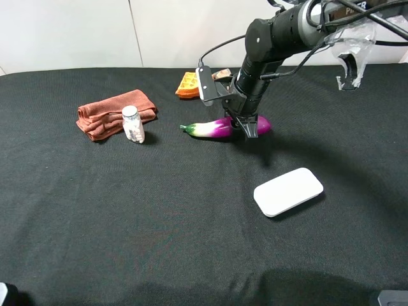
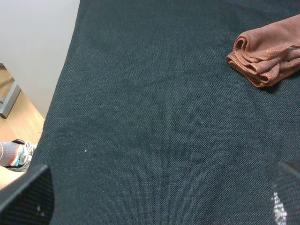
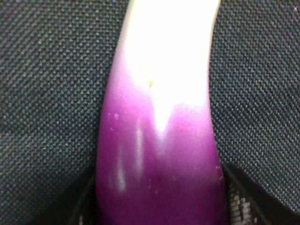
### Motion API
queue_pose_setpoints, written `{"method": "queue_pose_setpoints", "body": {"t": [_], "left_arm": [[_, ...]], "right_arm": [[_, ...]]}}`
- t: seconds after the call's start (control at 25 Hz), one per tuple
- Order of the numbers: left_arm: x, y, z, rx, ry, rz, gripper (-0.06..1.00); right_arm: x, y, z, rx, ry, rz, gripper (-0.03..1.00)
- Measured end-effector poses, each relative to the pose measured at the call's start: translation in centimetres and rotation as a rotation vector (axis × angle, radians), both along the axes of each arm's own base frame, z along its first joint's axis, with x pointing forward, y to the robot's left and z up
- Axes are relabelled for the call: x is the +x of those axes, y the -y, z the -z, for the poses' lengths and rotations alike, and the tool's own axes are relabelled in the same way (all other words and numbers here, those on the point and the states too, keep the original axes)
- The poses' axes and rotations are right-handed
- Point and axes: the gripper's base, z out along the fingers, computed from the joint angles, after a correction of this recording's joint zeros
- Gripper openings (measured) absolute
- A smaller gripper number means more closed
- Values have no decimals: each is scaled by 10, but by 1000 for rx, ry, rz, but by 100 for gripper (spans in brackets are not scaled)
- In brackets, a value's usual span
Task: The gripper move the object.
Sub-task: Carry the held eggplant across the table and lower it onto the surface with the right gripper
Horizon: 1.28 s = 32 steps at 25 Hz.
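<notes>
Exterior high view: the black right gripper (image 1: 246, 126) is clamping the glossy purple-and-white toy eggplant (image 1: 213, 129), which is lying far-centre on the black cloth (image 1: 159, 242). With the grasp looking done, the next move is probably calling for a steady lift.

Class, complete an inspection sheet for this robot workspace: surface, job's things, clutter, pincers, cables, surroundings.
Surface: black cloth, flat.
Job's things: toy eggplant lying on the cloth, gripped near its purple end.
Clutter: brown towel, white bottle upright by it, orange waffle wedge, white case.
Pincers: right pincer shut on the eggplant; left pincer open, empty.
Cables: black cable looping off the right arm.
Surroundings: white wall; shoe on wooden floor beside the table.
</notes>
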Motion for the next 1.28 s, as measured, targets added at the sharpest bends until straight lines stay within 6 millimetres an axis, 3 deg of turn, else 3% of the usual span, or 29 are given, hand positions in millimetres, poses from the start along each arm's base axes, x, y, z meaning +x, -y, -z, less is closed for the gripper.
{"method": "queue_pose_setpoints", "body": {"t": [0.44,1.28], "left_arm": [[0,0,0,0,0,0,95],[0,0,0,1,0,0,95]], "right_arm": [[0,0,-2,19,-24,147,39],[5,34,-63,95,-92,693,39]]}}
